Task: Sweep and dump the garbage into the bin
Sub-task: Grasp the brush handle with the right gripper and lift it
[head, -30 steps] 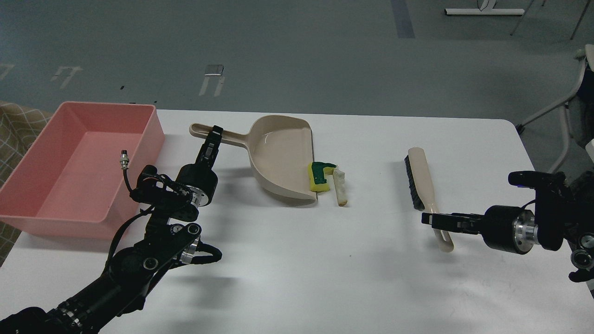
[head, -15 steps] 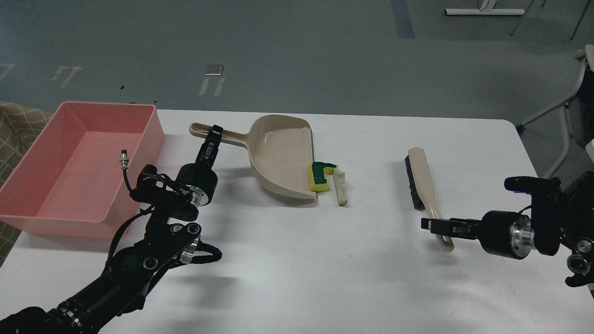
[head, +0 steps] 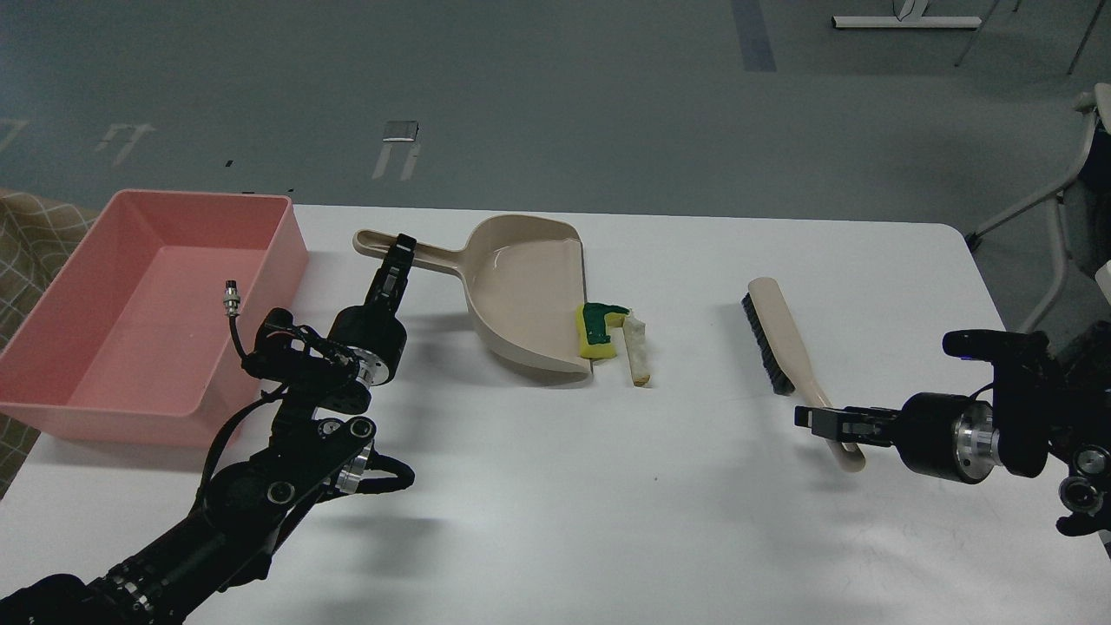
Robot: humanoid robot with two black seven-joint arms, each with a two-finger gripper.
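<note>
The yellow sponge piece with a green top (head: 597, 333) lies at the open lip of the beige dustpan (head: 521, 291). The whitish bread-like wedge (head: 638, 351) lies just right of it on the white table. The pink bin (head: 52, 382) stands at the table's left end, with nothing visible inside. My left gripper (head: 402, 249) is shut on the dustpan's handle. My right gripper (head: 814, 417) is shut on the handle of the beige brush with black bristles (head: 771, 332), which lies right of the scraps.
The white table (head: 608, 521) ends close behind the dustpan and to the right of my right arm. A chair (head: 1072, 191) stands off the table's right side. A checked fabric (head: 35, 230) shows behind the bin.
The right gripper closed on the brush handle and turned the brush: its bristle head swung left toward the scraps, its handle end right. The left arm and dustpan have not moved.
</note>
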